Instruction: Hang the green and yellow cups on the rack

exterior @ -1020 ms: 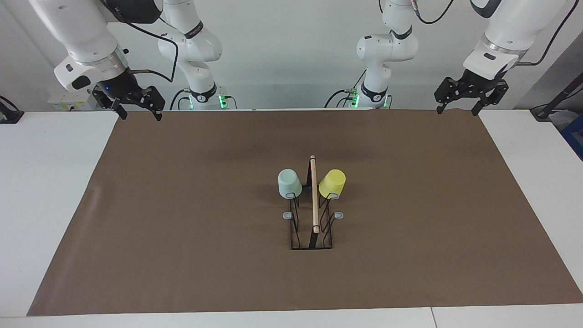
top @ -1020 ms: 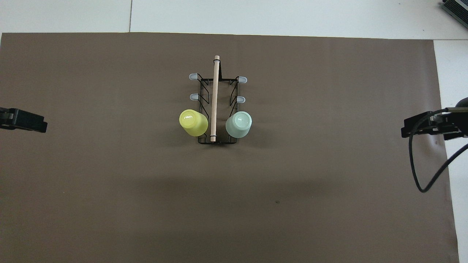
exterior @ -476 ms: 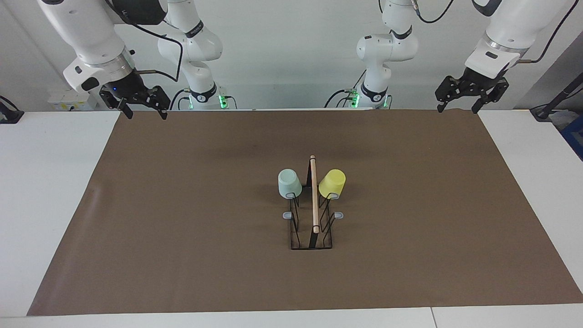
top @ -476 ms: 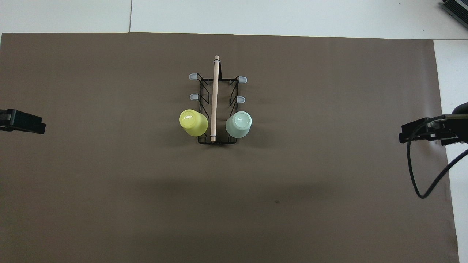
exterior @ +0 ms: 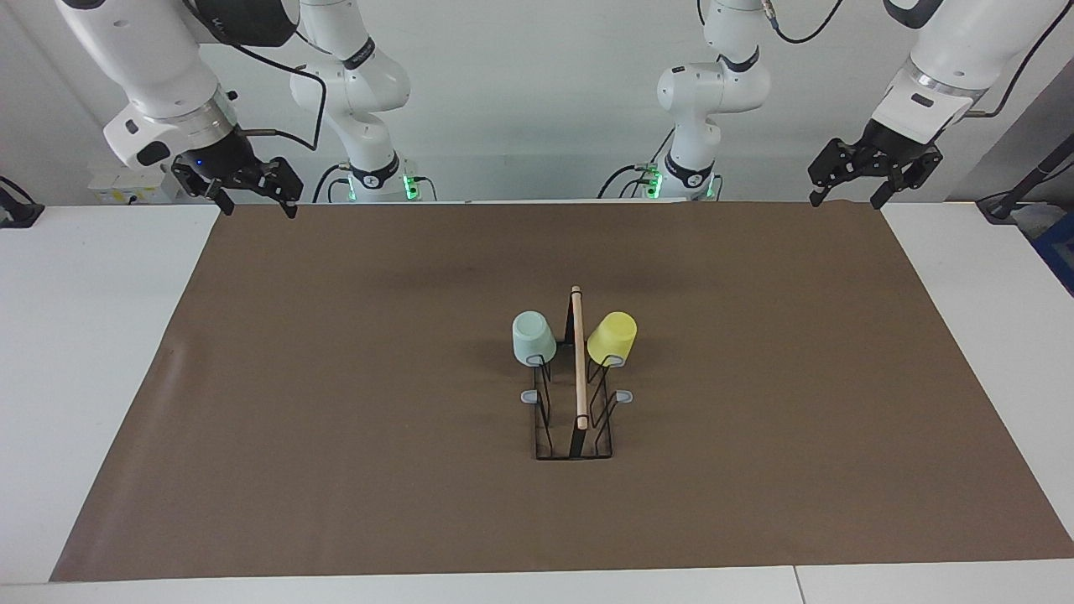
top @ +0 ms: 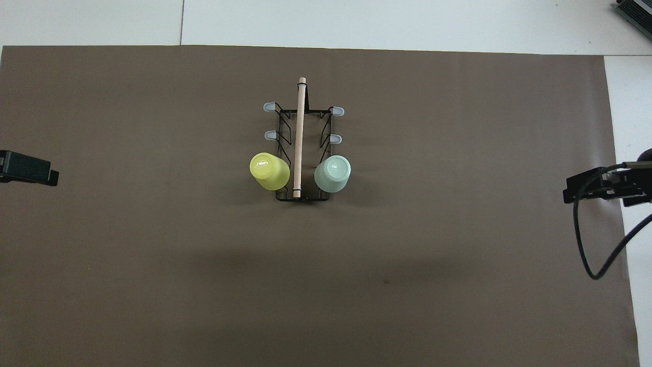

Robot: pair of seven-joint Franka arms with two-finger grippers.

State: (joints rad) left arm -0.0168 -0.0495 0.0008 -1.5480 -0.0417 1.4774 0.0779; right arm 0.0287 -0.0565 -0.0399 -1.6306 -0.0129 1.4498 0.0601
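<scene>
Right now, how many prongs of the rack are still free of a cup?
4. Two grey-tipped prongs stand on the yellow cup's side and two on the green cup's side, all farther from the robots than the cups.

You have two glossy white arms of rounded segments with black joint bands. Each ends in a black skeletal gripper, the right gripper [exterior: 252, 191] at upper left, the left gripper [exterior: 846, 179] at upper right. Black cables trail off both; green lights glow at the bases.
</scene>
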